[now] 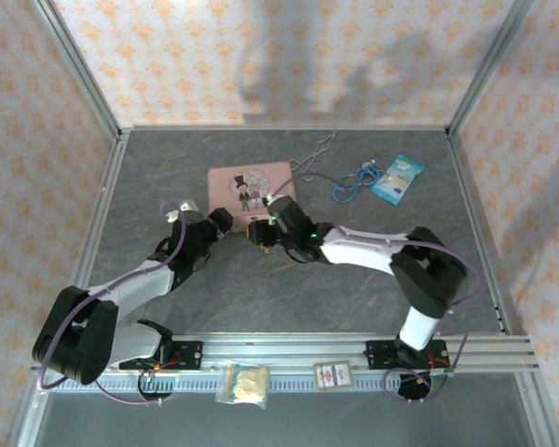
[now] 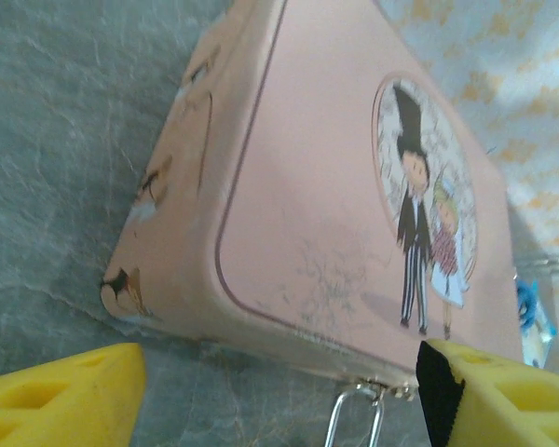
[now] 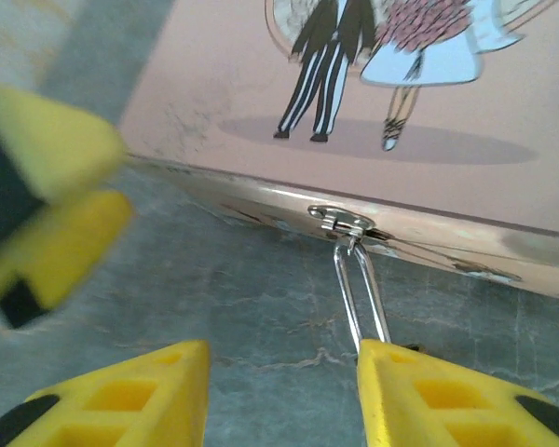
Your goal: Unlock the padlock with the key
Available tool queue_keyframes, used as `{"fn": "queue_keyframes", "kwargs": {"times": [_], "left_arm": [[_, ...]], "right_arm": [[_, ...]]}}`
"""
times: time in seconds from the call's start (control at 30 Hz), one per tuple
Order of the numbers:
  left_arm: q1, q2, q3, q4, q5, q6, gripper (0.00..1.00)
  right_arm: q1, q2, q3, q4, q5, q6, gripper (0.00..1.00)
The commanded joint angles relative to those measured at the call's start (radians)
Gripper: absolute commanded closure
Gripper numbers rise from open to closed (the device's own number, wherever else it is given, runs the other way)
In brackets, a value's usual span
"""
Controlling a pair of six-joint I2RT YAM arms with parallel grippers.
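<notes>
The pink tin [image 1: 252,186] with a bride-and-groom picture lies at the table's middle back. From the hasp [image 3: 340,221] on its front edge hangs the padlock's thin silver shackle [image 3: 359,289]. The lower end of the shackle passes behind my right finger [image 3: 447,400], which hides the brass body. My right gripper [image 3: 281,358] is partly open, with bare table between its fingers. My left gripper [image 2: 279,372] is wide open facing the tin [image 2: 335,186], and the shackle [image 2: 354,419] sits near its right finger. Both grippers [image 1: 225,223] [image 1: 265,231] meet at the tin's front edge. The key is out of view.
A loose thin wire [image 1: 315,154], a blue cable [image 1: 354,182] and a blue-white packet [image 1: 398,177] lie to the right of the tin. A small bag [image 1: 242,384] and a card [image 1: 334,374] sit on the front rail. Metal frame posts and patterned walls enclose the table.
</notes>
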Motion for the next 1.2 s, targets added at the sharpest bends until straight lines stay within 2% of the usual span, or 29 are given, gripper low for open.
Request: {"fn": "queue_keyframes", "kwargs": {"times": [0.0, 0.2, 0.37, 0.53, 0.83, 1.07, 1.17], "left_arm": [[0.028, -0.032, -0.026, 0.064, 0.029, -0.007, 0.23], [0.055, -0.03, -0.085, 0.149, 0.062, -0.04, 0.23], [0.069, -0.017, -0.113, 0.193, 0.089, -0.053, 0.23], [0.08, -0.016, -0.127, 0.211, 0.103, -0.058, 0.23], [0.091, -0.02, -0.136, 0.228, 0.112, -0.065, 0.23], [0.093, -0.026, -0.136, 0.23, 0.118, -0.072, 0.23], [0.093, -0.035, -0.136, 0.227, 0.118, -0.072, 0.23]], "right_arm": [[0.043, 0.097, 0.112, -0.268, 0.18, -0.102, 0.52], [0.09, 0.226, 0.267, -0.431, 0.33, -0.088, 0.46], [0.095, 0.266, 0.293, -0.439, 0.376, -0.087, 0.45], [0.095, 0.303, 0.324, -0.443, 0.396, -0.114, 0.52], [0.1, 0.318, 0.32, -0.46, 0.458, -0.155, 0.57], [0.099, 0.309, 0.293, -0.418, 0.495, -0.249, 0.73], [0.084, 0.281, 0.265, -0.382, 0.452, -0.315, 0.87]]}}
